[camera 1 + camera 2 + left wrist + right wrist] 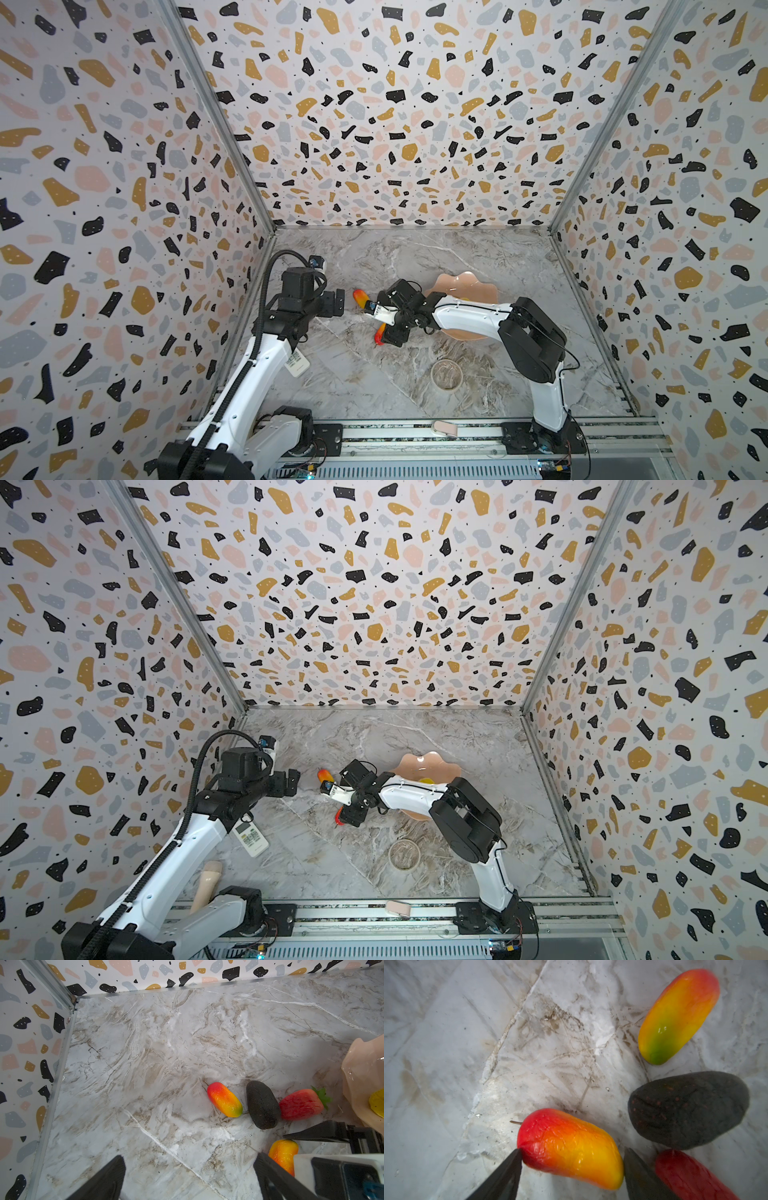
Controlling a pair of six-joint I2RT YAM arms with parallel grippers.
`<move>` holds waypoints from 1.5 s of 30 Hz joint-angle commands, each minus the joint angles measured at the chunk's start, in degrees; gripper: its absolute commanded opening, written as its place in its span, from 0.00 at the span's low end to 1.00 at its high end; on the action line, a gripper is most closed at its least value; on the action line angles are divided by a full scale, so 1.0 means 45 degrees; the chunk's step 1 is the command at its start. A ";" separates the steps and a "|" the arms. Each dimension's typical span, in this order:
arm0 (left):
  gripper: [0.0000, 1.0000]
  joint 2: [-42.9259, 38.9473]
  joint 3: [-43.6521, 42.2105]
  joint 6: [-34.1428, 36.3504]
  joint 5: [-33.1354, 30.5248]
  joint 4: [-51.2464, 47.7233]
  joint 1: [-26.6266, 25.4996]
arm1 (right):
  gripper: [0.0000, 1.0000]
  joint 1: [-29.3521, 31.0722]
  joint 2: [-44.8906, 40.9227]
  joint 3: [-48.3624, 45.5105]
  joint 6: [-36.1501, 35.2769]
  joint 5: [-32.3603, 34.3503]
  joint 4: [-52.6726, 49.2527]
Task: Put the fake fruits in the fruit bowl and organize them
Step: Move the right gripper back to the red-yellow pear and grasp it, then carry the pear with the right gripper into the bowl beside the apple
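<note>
Right gripper [573, 1152] is down at the marble table [353, 374]. Its fingers [506, 1169] straddle the near mango [569, 1145] end to end. One tip touches the red end, the other sits right at the yellow end. The mango lies on the table, and we can't tell if it is truly pinched.

Left gripper [189, 1157] hangs spread wide with nothing between, at 9 o'clock of the fruits in both top views.

We see the second mango [360, 296] at 11 o'clock of the near one. The avocado [262, 1105] lies between the second mango and the strawberry [301, 1104], with the strawberry right against it. All three are on the table.

Fruit bowl [455, 282] is at 3 o'clock of the right gripper, partly under that arm. Only the yellow fruit [426, 780] shows in it. Clear dish [446, 374] is at 5 o'clock, well apart.
</note>
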 commanded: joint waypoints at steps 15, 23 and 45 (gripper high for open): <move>1.00 -0.0231 -0.0052 0.0193 0.0177 0.0342 0.0062 | 0.85 0.0194 0.0543 0.0735 -0.0291 -0.0382 -0.0724; 1.00 -0.0261 -0.0052 0.0206 0.0161 0.0352 0.0061 | 0.45 0.0199 0.0763 0.1001 -0.0185 -0.0587 -0.0952; 1.00 -0.0377 -0.0072 0.0194 0.0216 0.0373 0.0061 | 0.00 -0.0867 -0.4023 -0.1017 0.2105 0.0742 -0.0809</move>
